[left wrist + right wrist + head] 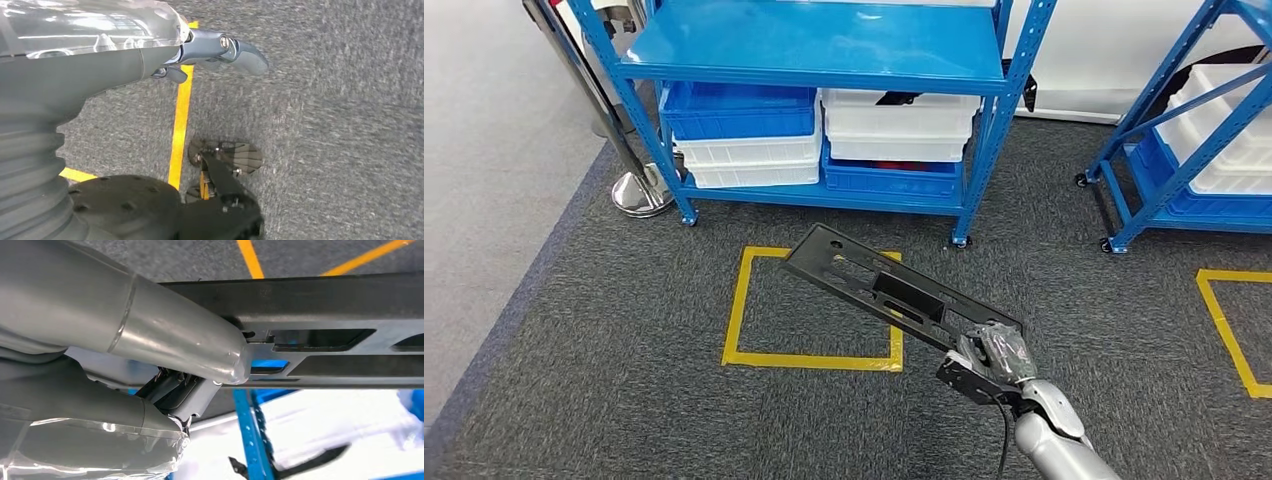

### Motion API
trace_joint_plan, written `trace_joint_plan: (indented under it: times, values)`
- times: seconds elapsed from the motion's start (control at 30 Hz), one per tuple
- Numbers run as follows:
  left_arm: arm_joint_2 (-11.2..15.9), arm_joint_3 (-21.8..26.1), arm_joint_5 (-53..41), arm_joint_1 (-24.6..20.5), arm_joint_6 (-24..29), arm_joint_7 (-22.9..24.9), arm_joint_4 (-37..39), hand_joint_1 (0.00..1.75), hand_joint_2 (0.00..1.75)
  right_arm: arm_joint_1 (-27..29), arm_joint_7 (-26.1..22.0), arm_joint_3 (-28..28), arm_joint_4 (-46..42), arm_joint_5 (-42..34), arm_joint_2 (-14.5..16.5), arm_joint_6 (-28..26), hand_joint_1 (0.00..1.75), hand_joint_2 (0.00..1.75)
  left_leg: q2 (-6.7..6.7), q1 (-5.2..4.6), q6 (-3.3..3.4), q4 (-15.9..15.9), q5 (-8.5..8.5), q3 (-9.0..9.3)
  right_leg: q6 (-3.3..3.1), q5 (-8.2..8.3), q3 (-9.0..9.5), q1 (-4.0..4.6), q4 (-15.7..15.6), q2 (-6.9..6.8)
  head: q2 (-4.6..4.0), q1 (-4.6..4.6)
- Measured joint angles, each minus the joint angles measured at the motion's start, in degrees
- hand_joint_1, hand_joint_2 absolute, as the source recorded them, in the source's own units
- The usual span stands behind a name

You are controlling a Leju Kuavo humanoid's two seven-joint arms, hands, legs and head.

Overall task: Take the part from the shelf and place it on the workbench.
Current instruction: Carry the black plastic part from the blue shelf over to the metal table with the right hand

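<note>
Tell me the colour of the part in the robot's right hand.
Black; the part shows best in the head view.

no readable text, no labels, no brands, no numbers anywhere

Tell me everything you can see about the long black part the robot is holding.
The black part is a long, flat, matte panel, plastic or painted metal by its look, with rectangular cutouts, small holes and a recessed pocket near the middle. The right robot hand grips one end; the other end juts forward and left, tilted upward, above the grey carpet and the yellow taped square, in front of the blue shelf. Nothing else touches it.
</note>
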Motion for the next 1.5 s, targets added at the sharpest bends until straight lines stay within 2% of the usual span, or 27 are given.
trace_joint_plan:
  times: [0.07,0.13,0.17,0.2,0.23,0.3,0.37,0.43,0.5,0.57,0.63,0.67,0.7,0.73,0.8,0.87,0.93,0.97,1.03,1.1,1.17,1.2,1.23,1.3,1.37,1.43,1.5]
  values:
    - [-0.02,0.02,0.01,-0.18,0.0,0.08,0.0,0.0,1.75,0.04,-0.02,-0.01,-0.4,0.19,-0.43,0.02,1.64,0.0,2.29,0.34,-0.51,7.25,-3.55,-3.34,-0.36,-0.13,0.15,0.19,-0.04,-1.38,0.0,-0.01]
    - [-0.02,0.03,0.04,-0.22,-0.01,0.23,0.0,0.0,1.75,0.18,0.12,-0.01,-0.85,0.4,-0.95,0.05,1.64,0.0,2.79,0.79,-0.93,12.44,-5.06,-5.79,-0.41,-0.29,0.27,0.3,-0.02,-2.81,0.0,-0.01]
    - [-0.02,0.04,0.07,-0.18,-0.01,0.32,0.0,0.0,1.75,0.26,0.22,-0.03,-1.2,0.46,-1.19,0.07,1.64,0.0,2.96,0.93,-1.05,11.92,-4.22,-5.49,-0.34,-0.37,0.34,0.3,0.0,-3.47,0.0,-0.01]
    - [-0.02,0.05,0.09,-0.16,0.0,0.4,0.0,0.0,1.75,0.34,0.3,-0.1,-1.7,0.49,-1.48,0.07,1.64,0.0,3.26,1.02,-1.07,9.23,-2.56,-4.07,-0.21,-0.48,0.48,0.29,0.01,-4.09,0.0,-0.01]
    - [-0.02,0.07,0.11,-0.18,0.02,0.45,0.0,0.0,1.75,0.39,0.34,-0.26,-2.31,0.49,-1.77,0.07,1.64,0.0,3.93,1.04,-0.97,5.09,-0.59,-1.88,-0.05,-0.62,0.67,0.29,0.02,-4.69,0.0,-0.01]
    - [-0.04,0.09,0.15,-0.38,0.07,0.49,0.0,0.0,1.75,0.67,0.36,-0.89,-4.02,0.37,-2.57,0.12,1.64,0.0,5.64,0.61,-0.32,-1.69,1.49,1.69,0.46,-0.89,1.02,0.47,-0.01,-5.77,0.0,0.0]
    - [-0.1,0.11,0.27,-0.41,0.1,0.51,0.0,0.0,1.75,1.19,0.28,-1.76,-6.27,-0.11,-3.45,0.44,1.64,0.0,5.94,0.13,0.39,-3.51,1.51,2.48,1.1,-1.04,1.25,0.73,-0.09,-6.75,0.0,0.01]
    - [-0.15,0.14,0.4,-0.15,0.1,0.52,0.0,0.0,1.75,1.68,0.14,-2.6,-8.56,-0.74,-4.07,1.0,1.64,0.0,4.86,0.22,1.08,-3.9,1.78,2.48,1.81,-1.18,1.52,0.69,-0.23,-7.36,0.0,0.0]
    - [-0.21,0.17,0.42,-0.09,0.09,0.55,0.0,0.0,1.75,2.24,-0.15,-3.53,-10.85,-1.4,-4.75,1.67,1.64,0.0,3.92,0.5,1.86,-4.59,2.19,2.74,2.28,-2.65,0.89,0.43,1.46,-5.05,0.0,0.0]
    - [-0.31,0.19,0.4,-0.32,0.05,0.64,0.0,0.0,1.75,3.22,-0.55,-4.66,-13.05,-2.3,-5.66,2.69,1.64,0.0,2.71,0.61,2.31,-4.9,2.46,2.84,2.35,-6.2,-2.14,0.36,7.86,-1.82,0.0,0.02]
    - [-0.4,0.2,0.39,-0.46,0.01,0.87,0.0,0.0,1.75,4.35,-0.79,-5.62,-14.63,-3.11,-6.25,3.74,1.64,0.0,1.23,0.57,2.4,-4.81,2.49,2.81,2.33,-8.66,-5.94,0.42,15.05,-0.94,0.0,0.02]
    - [-0.44,0.21,0.38,-0.48,0.0,1.03,0.0,0.0,1.75,4.73,-0.84,-5.91,-15.17,-3.36,-6.35,4.1,1.64,0.0,0.51,0.56,2.37,-4.7,2.46,2.81,2.35,-8.24,-6.81,0.4,16.19,-0.87,0.0,0.02]
    - [-0.48,0.22,0.37,-0.54,-0.01,1.2,0.0,0.0,1.75,4.95,-0.92,-6.16,-15.69,-3.56,-6.4,4.47,1.64,0.0,-0.23,0.58,2.3,-4.53,2.41,2.81,2.37,-6.72,-6.68,0.32,15.18,-0.81,0.0,0.02]
    - [-0.52,0.23,0.34,-0.69,-0.01,1.37,0.0,0.0,1.75,5.0,-1.06,-6.41,-16.12,-3.77,-6.42,4.85,1.64,0.0,-0.95,0.63,2.15,-4.27,2.29,2.81,2.41,-4.32,-5.45,0.16,11.95,-0.5,0.0,0.02]
    - [-0.61,0.26,0.27,-1.18,-0.02,1.57,0.0,0.0,1.75,4.69,-1.57,-6.93,-16.6,-4.35,-6.48,5.63,1.64,0.0,-2.32,0.64,1.65,-3.48,1.93,2.47,2.46,-0.82,-2.41,-0.32,4.61,1.86,0.0,0.02]
    - [-0.65,0.36,0.18,-1.62,-0.01,1.61,0.0,0.0,1.75,4.28,-2.23,-7.22,-16.64,-4.95,-6.61,6.26,1.64,0.0,-3.52,0.63,0.98,-3.0,1.85,1.86,2.16,-0.16,-1.2,-0.44,1.54,3.47,0.0,0.02]
    - [-0.61,0.46,0.09,-1.74,0.0,1.62,0.0,0.0,1.75,3.89,-2.86,-7.25,-16.56,-5.23,-6.66,6.45,1.64,0.0,-4.68,0.7,0.28,-3.15,2.1,1.38,1.44,-0.1,-1.2,-0.31,1.4,2.41,0.0,0.01]
    - [-0.56,0.5,0.06,-1.71,0.01,1.63,0.0,0.0,1.75,3.64,-3.1,-7.23,-16.51,-5.29,-6.64,6.42,1.64,0.0,-4.32,0.69,-0.01,-2.97,1.98,1.2,1.01,-0.02,-1.14,-0.32,1.28,1.8,0.0,0.01]
    - [-0.48,0.55,0.05,-1.89,0.02,1.64,0.0,0.0,1.75,3.29,-3.39,-7.23,-16.46,-5.42,-6.55,6.31,1.64,0.0,-1.42,0.56,-0.56,0.15,0.08,-0.23,0.21,0.04,-0.99,-0.38,1.04,0.36,0.0,0.01]
    - [-0.48,0.57,0.04,-2.21,0.02,1.66,0.0,0.0,1.75,3.22,-3.52,-7.26,-16.33,-5.5,-6.51,6.24,1.64,0.0,1.91,0.58,-0.97,7.21,-3.47,-3.52,-0.23,-0.09,-0.89,-0.06,1.01,-1.18,0.0,0.0]
    - [-0.5,0.6,0.04,-2.31,0.01,1.68,0.0,0.0,1.75,3.25,-3.58,-7.26,-16.04,-5.49,-6.49,6.23,1.64,0.0,2.84,0.67,-1.06,12.38,-5.04,-5.98,-0.41,-0.22,-0.81,0.27,1.03,-2.81,0.0,0.0]
    - [-0.51,0.63,0.05,-2.28,0.02,1.72,0.0,0.0,1.75,3.23,-3.6,-7.25,-15.91,-5.45,-6.45,6.22,1.64,0.0,2.96,0.67,-0.95,12.17,-4.37,-5.82,-0.47,-0.29,-0.76,0.42,1.03,-3.56,0.0,0.0]
    - [-0.52,0.69,0.05,-2.26,0.05,1.78,0.0,0.0,1.75,3.17,-3.62,-7.24,-15.82,-5.33,-6.4,6.19,1.64,0.0,3.13,0.61,-0.69,9.73,-2.8,-4.52,-0.5,-0.36,-0.65,0.56,1.03,-4.28,0.0,0.01]
    - [-0.49,0.87,-0.05,-2.38,0.14,2.06,0.0,0.0,1.75,2.91,-3.44,-7.26,-15.76,-4.54,-6.16,5.95,1.64,0.0,5.23,-0.01,0.41,1.96,0.37,-0.41,-0.41,-0.55,-0.37,0.88,1.01,-5.51,0.0,0.0]
    - [-0.45,0.97,-0.46,-2.66,0.17,2.59,0.0,0.0,1.75,2.86,-2.73,-7.42,-15.9,-3.41,-5.84,5.69,1.64,0.0,7.15,-0.82,1.44,-2.7,1.48,1.97,-0.03,-0.7,-0.15,1.07,0.94,-6.63,0.0,0.01]
    - [-0.43,0.96,-1.02,-2.68,0.14,3.14,0.0,0.0,1.75,3.91,-1.64,-8.04,-17.19,-2.71,-5.75,6.02,1.64,0.0,6.32,-1.07,1.91,-3.4,1.53,2.22,0.56,-0.82,0.25,1.07,0.66,-7.92,0.0,0.01]
    - [-0.46,0.95,-1.44,-2.3,0.03,3.53,0.0,0.0,1.75,6.27,-0.82,-9.19,-20.13,-2.55,-6.26,6.78,1.64,0.0,4.82,-0.68,2.41,-4.4,2.06,2.76,1.16,-1.6,0.52,0.89,1.18,-6.94,0.0,0.0]
